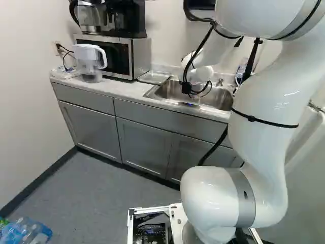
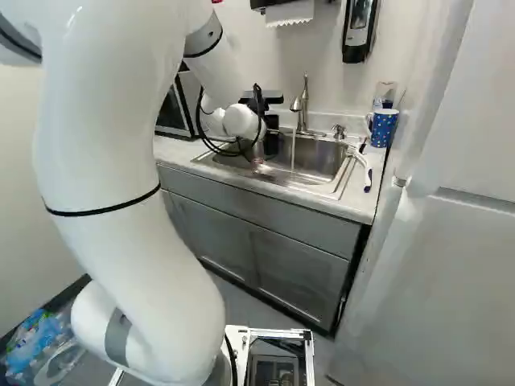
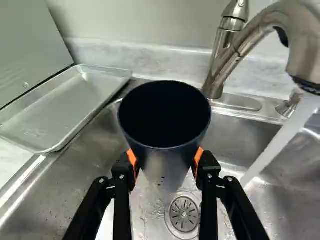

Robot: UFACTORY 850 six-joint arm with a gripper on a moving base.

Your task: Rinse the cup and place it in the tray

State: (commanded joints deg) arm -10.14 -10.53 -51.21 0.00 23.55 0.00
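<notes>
The gripper (image 2: 271,129) holds the cup (image 3: 165,115) over the sink, its orange pads (image 3: 132,158) pressed to opposite sides. The cup is a smooth, tapering vessel, black inside its round mouth, with a thin rim and a greyish sheen low on its outer wall. Beyond it lies the slotted metal drain (image 3: 184,214) in the brushed-steel sink (image 3: 100,170), wet with droplets. A gap separates the cup from the falling water (image 3: 280,142), which runs from a curved, satin-metal faucet (image 3: 222,65). On the other side, the shallow metal tray (image 3: 65,110), raised-edged and round-cornered, sits between the sink and the boxy microwave (image 1: 139,56).
</notes>
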